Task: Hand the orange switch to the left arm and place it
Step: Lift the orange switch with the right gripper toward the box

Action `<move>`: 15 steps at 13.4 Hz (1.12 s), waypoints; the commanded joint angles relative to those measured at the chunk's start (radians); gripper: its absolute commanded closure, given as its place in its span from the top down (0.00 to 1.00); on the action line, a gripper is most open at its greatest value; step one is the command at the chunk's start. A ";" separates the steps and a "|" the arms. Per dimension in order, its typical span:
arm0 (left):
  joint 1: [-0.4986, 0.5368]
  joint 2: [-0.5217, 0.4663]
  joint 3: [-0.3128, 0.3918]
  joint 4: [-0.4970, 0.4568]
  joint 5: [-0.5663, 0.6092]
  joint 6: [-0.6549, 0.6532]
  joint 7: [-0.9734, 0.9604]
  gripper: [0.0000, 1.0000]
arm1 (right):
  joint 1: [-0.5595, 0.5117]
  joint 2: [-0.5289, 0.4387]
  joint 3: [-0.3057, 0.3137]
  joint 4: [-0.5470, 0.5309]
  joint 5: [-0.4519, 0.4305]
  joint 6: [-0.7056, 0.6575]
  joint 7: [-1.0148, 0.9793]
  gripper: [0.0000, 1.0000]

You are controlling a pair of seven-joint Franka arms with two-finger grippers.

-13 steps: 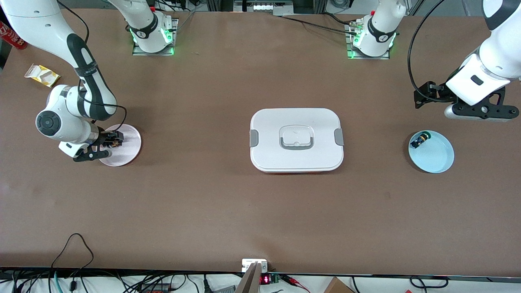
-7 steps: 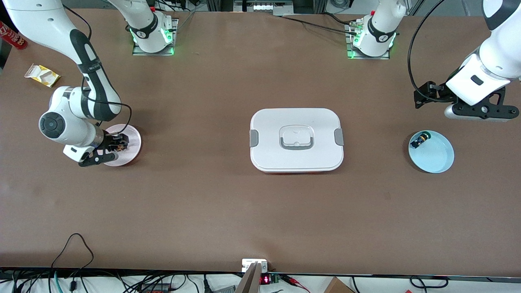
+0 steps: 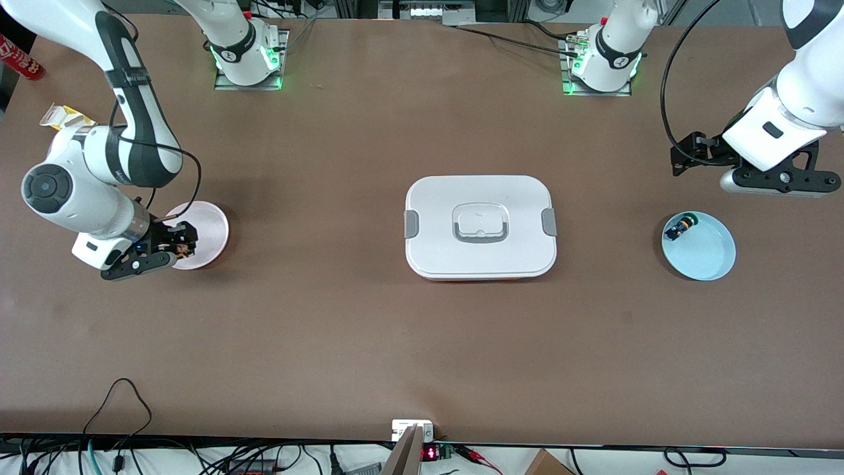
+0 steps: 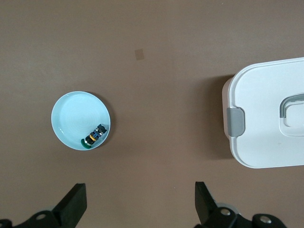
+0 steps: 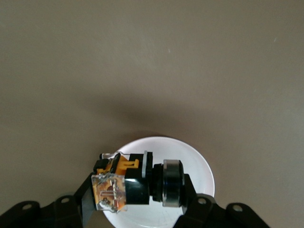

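Observation:
My right gripper [image 3: 179, 245] is shut on the orange switch [image 5: 137, 183], a small black part with orange and clear bits, and holds it well above the pink plate [image 3: 204, 231] at the right arm's end of the table. The plate shows white under the switch in the right wrist view [image 5: 199, 166]. My left gripper [image 3: 686, 158] is open and empty, up in the air near the light blue plate [image 3: 705, 251], and the left arm waits. The white box [image 3: 480, 226] lies in the middle of the table; its end also shows in the left wrist view [image 4: 266, 118].
The light blue plate holds a small black switch with yellow-green and blue parts [image 3: 679, 228], also in the left wrist view [image 4: 94, 136]. A yellow wrapper [image 3: 62, 115] and a red can [image 3: 20, 59] lie near the right arm's table edge.
My right gripper has risen from the pink plate with the orange switch in it and shifted toward the table's end. The left arm has not moved.

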 commanded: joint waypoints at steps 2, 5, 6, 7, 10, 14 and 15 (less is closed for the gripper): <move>0.003 -0.009 0.000 0.010 -0.002 -0.018 -0.006 1.00 | 0.006 -0.014 0.043 0.164 0.021 -0.181 -0.016 0.23; 0.003 -0.009 0.004 0.010 -0.002 -0.018 -0.007 1.00 | 0.017 -0.042 0.043 0.187 0.056 -0.200 -0.021 0.23; 0.003 -0.009 0.004 0.010 -0.002 -0.018 -0.006 1.00 | 0.017 -0.053 0.045 0.190 0.058 -0.201 -0.039 0.23; 0.003 -0.007 0.004 0.010 -0.002 -0.018 -0.006 1.00 | 0.016 -0.065 0.043 0.190 0.061 -0.200 -0.082 0.23; 0.003 -0.009 0.004 0.010 -0.005 -0.018 -0.007 1.00 | 0.016 -0.083 0.042 0.192 0.195 -0.189 -0.197 0.23; 0.004 -0.009 0.007 0.010 -0.016 -0.023 -0.006 1.00 | 0.062 -0.085 0.045 0.192 0.328 -0.155 -0.222 0.21; 0.003 -0.009 0.007 0.013 -0.016 -0.035 -0.006 1.00 | 0.077 -0.085 0.045 0.192 0.358 -0.131 -0.272 0.21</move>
